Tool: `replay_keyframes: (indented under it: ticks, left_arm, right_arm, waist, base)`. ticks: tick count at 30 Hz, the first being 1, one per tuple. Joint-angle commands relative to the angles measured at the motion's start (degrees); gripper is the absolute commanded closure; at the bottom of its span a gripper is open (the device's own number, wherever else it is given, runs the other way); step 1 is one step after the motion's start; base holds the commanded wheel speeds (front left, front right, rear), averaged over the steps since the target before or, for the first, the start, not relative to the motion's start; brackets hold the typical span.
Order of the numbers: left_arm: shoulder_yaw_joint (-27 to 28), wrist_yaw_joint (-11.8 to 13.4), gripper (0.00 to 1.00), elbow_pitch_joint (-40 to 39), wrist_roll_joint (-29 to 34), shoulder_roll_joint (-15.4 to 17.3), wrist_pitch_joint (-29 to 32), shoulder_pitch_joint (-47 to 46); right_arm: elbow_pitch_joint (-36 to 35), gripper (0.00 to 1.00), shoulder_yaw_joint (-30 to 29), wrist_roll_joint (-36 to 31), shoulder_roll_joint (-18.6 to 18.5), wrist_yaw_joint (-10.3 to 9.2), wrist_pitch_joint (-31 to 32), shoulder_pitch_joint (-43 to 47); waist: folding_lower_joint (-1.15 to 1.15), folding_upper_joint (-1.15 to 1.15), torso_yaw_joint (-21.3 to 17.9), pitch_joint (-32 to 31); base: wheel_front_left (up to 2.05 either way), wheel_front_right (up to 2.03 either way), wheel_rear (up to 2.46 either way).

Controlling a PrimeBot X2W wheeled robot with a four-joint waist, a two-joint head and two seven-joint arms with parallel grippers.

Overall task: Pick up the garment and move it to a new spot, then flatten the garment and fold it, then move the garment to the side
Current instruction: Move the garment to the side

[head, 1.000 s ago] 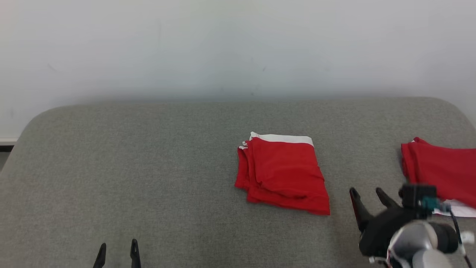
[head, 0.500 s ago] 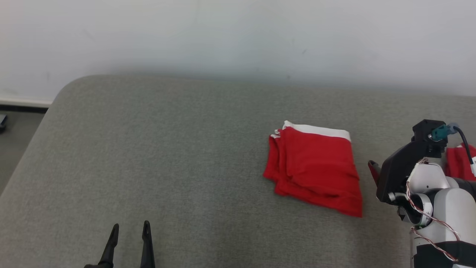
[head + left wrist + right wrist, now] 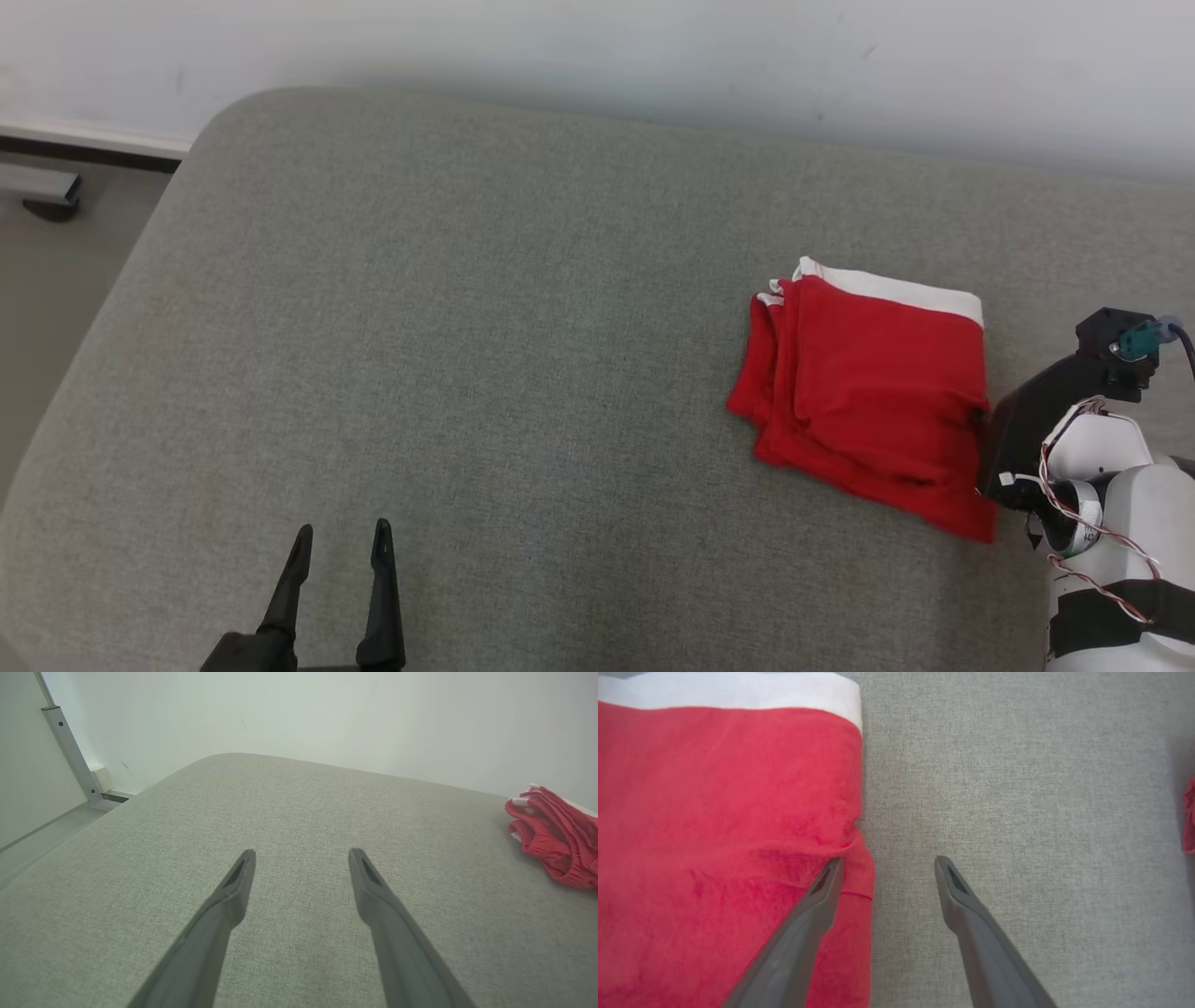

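- The left tool [image 3: 342,529], with its two long dark fingers, was nearest. It sat low over the grey cloth-covered tabletop [image 3: 467,327]. It was wide open and held nothing.
- The right tool [image 3: 888,860] was a bit farther off, on the right side. It was wide open too, with nothing in it.
- One of its fingers was over the edge of the folded red garment with a white band [image 3: 873,392]. The other finger was over bare tabletop. I could not tell if the finger touched the cloth.
- The garment lay flat on the right part of the tabletop. It was just beside the right arm and well apart from the left tool.
- I think the folding was done, and the job left was to move it to the side.
- It could go wrong if the right tool pinched just the top layer. Then the lower layers would hang down and the fold would come apart.
- If the finger pushed along the cloth and did not slip under it, the edge could bunch up.
- Farthest away stood the plain white wall [image 3: 597,47].
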Motion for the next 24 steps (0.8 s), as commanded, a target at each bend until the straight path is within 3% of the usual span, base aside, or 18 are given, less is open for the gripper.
replay_keyframes:
  ticks: [1,9,23,24]
  left_arm:
    - [-0.05,-0.34,0.0,-0.05,0.23,-0.05,-0.16,-0.91]
    - [-0.83,-0.27,0.0,0.26,0.03,-0.05,-0.15,-1.96]
    - [-1.23,-0.46,0.0,1.29,0.53,-0.05,-0.15,-2.05]
    - [-1.23,-0.49,0.0,1.3,0.51,-0.05,-0.16,-2.06]
  right_arm:
    - [0.72,0.0,-0.57,-0.85,0.19,-0.12,-0.92,-0.73]
    - [6.74,0.0,0.32,-0.91,0.93,-0.12,-1.16,-1.14]
    - [16.0,0.0,10.63,6.36,1.78,0.16,-3.38,-2.17]
    - [16.26,0.3,10.69,6.19,1.75,0.16,-3.69,-2.26]
  waist:
    - [-0.01,0.0,1.0,1.8]
    - [-0.01,0.0,1.08,3.49]
    - [-0.01,0.0,1.21,2.87]
    - [-0.01,0.0,1.24,2.83]
  base:
    - [0.0,0.0,0.0]
    - [0.0,0.0,0.0]
    - [0.0,0.0,0.0]
    - [0.0,0.0,0.0]
